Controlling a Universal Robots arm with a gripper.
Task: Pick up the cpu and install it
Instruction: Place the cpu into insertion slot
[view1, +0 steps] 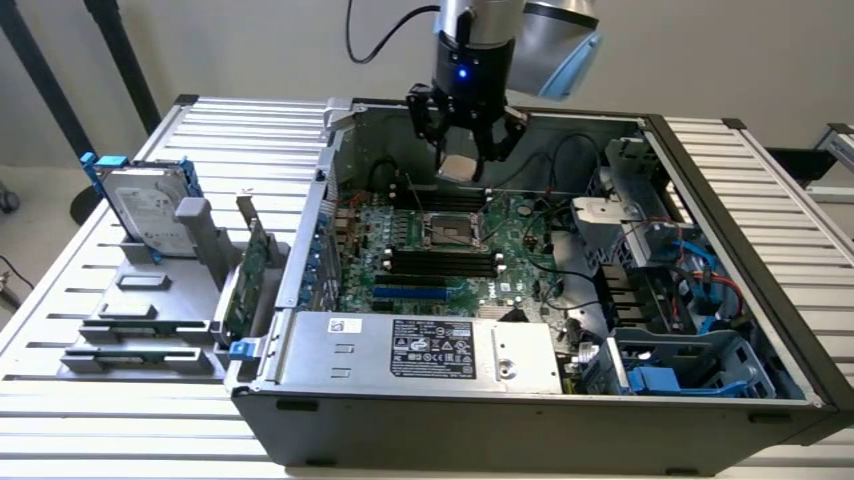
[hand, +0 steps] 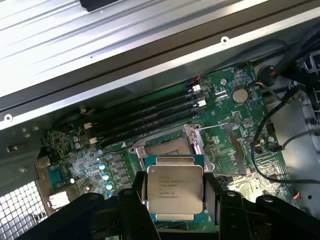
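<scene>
One tool (view1: 465, 150) hangs over one open computer case (view1: 441, 425), clamping one cpu (hand: 174, 189) by its sides, near the single socket (hand: 166, 143). The tool's fingers (hand: 132, 202) hide the cpu's side edges.

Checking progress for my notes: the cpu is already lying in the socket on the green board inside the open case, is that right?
No. The cpu isn't lying in the socket; the tool grips it by its edges above the green board inside the open case. The wrist view shows it clamped between the fingers, the socket beyond it looking empty.
</scene>
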